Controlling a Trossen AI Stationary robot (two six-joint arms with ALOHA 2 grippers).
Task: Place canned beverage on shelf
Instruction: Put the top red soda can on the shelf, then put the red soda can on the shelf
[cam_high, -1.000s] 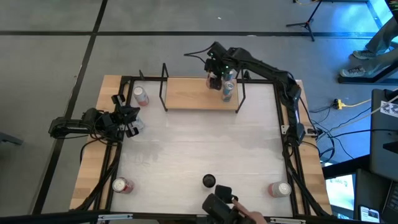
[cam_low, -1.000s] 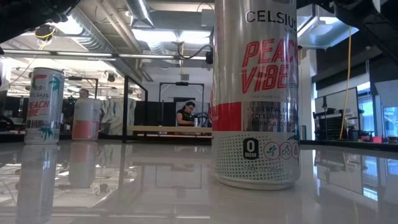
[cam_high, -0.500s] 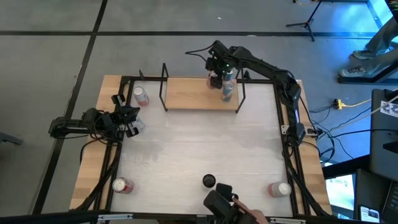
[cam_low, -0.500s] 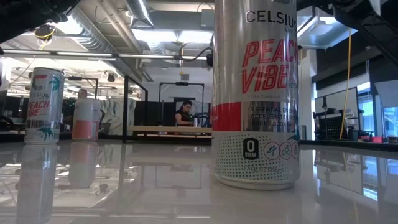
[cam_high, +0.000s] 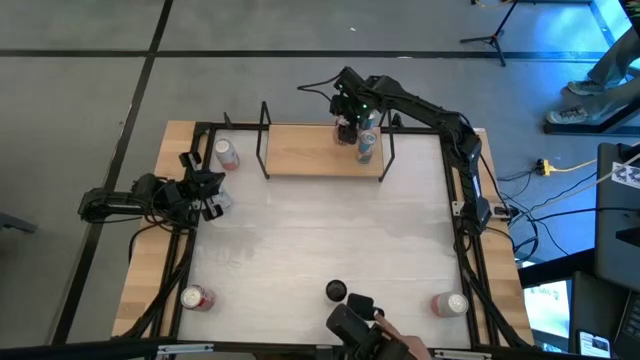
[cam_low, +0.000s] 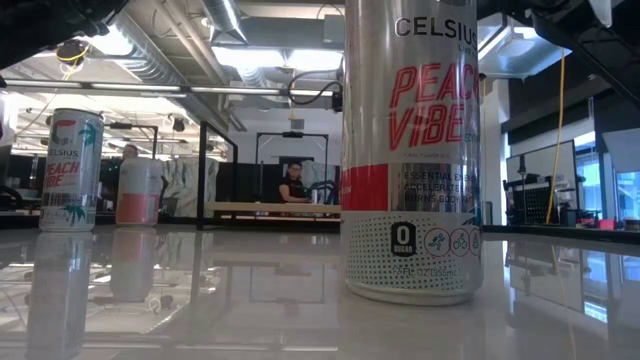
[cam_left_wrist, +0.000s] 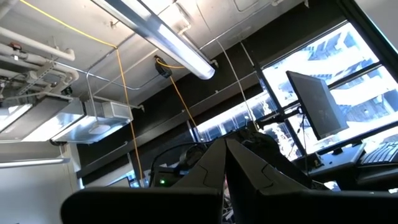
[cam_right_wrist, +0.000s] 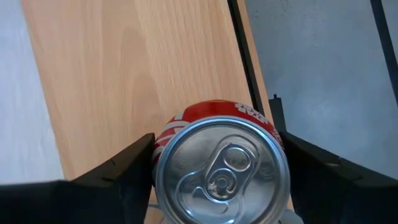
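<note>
High view: overhead, straight down, whole table (cam_high: 320, 230) and both arms. Low view: tabletop height, level, very close to can (cam_low: 410, 150), room beyond. Left wrist view: tilted up at ceiling. Right wrist view: close, straight down on can top (cam_right_wrist: 222, 171) and shelf (cam_right_wrist: 137, 74); shelf (cam_high: 320, 150) shared with high view.

From my console I see two cans (cam_high: 366, 146) standing on the shelf (cam_high: 310, 150) at its right end, another can (cam_high: 227, 154) left of the shelf (off its board), my right gripper (cam_high: 347, 127) over its back edge.
</note>
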